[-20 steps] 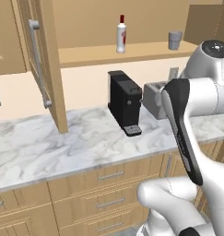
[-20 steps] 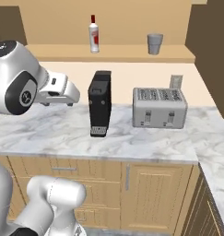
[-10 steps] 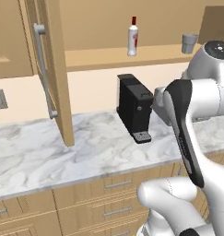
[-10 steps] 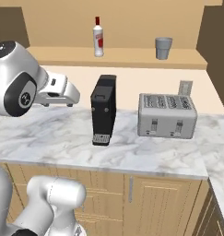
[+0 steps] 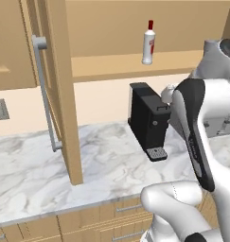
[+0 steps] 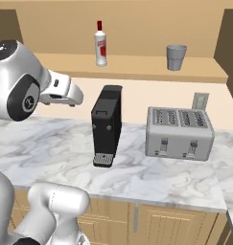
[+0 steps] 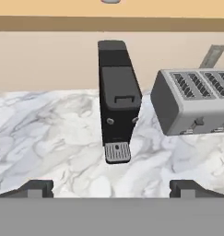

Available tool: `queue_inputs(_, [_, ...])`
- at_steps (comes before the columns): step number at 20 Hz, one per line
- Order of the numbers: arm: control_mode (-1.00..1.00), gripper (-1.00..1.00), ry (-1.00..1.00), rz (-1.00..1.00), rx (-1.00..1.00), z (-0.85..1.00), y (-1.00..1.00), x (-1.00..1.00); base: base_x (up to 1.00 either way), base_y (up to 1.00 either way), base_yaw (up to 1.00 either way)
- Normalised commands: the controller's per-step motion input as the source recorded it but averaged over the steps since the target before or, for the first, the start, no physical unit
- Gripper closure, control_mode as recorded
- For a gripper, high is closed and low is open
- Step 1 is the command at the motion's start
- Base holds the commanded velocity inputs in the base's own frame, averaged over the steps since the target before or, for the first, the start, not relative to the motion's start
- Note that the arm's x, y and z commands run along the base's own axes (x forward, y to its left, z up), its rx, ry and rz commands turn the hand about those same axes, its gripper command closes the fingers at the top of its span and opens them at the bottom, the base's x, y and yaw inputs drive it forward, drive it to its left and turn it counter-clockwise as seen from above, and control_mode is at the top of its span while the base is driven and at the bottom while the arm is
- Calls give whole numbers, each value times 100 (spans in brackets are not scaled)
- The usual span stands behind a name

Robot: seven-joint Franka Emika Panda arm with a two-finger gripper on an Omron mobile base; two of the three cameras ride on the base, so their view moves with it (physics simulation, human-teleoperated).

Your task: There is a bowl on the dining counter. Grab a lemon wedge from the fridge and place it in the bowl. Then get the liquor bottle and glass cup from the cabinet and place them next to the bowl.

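The liquor bottle [image 5: 147, 42] [image 6: 101, 44], white with a red cap and label, stands upright on the open cabinet's shelf [image 6: 137, 68]. The grey glass cup [image 6: 176, 57] stands on the same shelf, further right. The cabinet door [image 5: 59, 90] is swung open, with its silver bar handle [image 5: 44, 94] facing me. My gripper [image 7: 112, 189] is open with nothing between its fingertips [image 7: 35, 188]. It points at the counter below the shelf, well short of the bottle. The bowl, lemon wedge, fridge and dining counter are out of view.
A black coffee machine [image 6: 107, 125] [image 7: 117, 99] stands on the marble counter [image 5: 31, 175] right under the bottle. A steel toaster [image 6: 179, 132] [image 7: 194, 99] sits to its right. Tan drawer fronts [image 6: 170, 225] run below the counter.
The base has driven, so the whole scene has shifted right and grown closer in both base views. The cup is now mostly hidden behind the arm in the left base view. My gripper stays open.
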Motion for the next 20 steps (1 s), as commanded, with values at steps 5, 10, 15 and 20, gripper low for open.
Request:
queue_inputs(5, [-100, -100, -48, 0, 20, 76, -8, -48, 0, 0, 0])
queue_inputs(10, [-100, -100, -31, 0, 13, 57, -1, 17, 0, 0, 0])
queue_inputs(15, [-100, -100, -12, 0, 2, 46, 0, 43, 0, 0, 0])
queue_inputs(20, [-100, -100, -1, 0, 0, 40, 0, 50, 0, 0, 0])
